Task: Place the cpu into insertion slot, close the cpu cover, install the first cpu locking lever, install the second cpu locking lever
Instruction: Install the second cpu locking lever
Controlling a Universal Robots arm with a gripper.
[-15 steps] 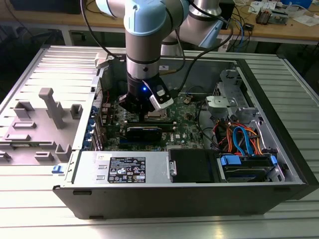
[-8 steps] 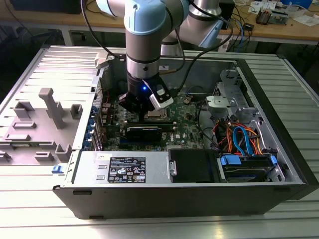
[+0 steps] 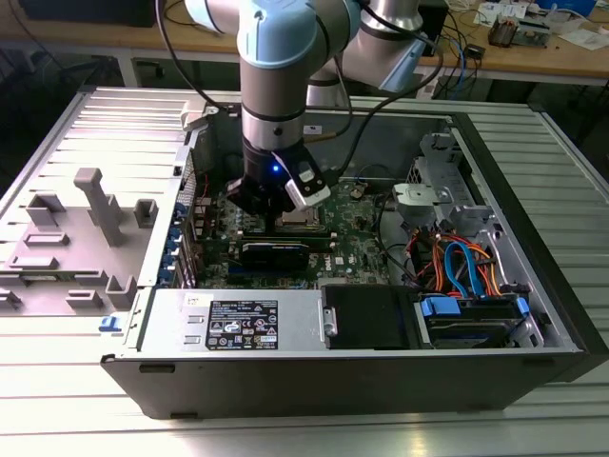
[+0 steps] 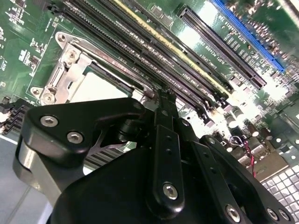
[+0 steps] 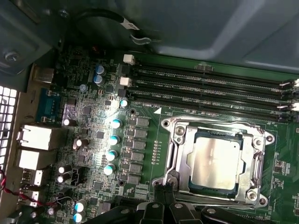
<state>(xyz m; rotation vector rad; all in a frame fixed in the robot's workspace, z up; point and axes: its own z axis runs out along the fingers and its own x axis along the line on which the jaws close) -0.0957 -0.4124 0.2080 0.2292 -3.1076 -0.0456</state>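
The black two-fingered tool (image 5: pixel 164 201), fingers pressed together and empty, hovers at the edge of the silvery-rimmed square insertion slot (image 5: pixel 174 154) on the green motherboard (image 5: pixel 145 182). The flat silver-grey cpu (image 5: pixel 216 161) lies in the slot. A misaimed push could scrape neighbouring parts or shift the chip.

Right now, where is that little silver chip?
The cpu lies in the insertion slot, framed by the cpu cover, beside the long memory slots; the pincer hovers at its edge.
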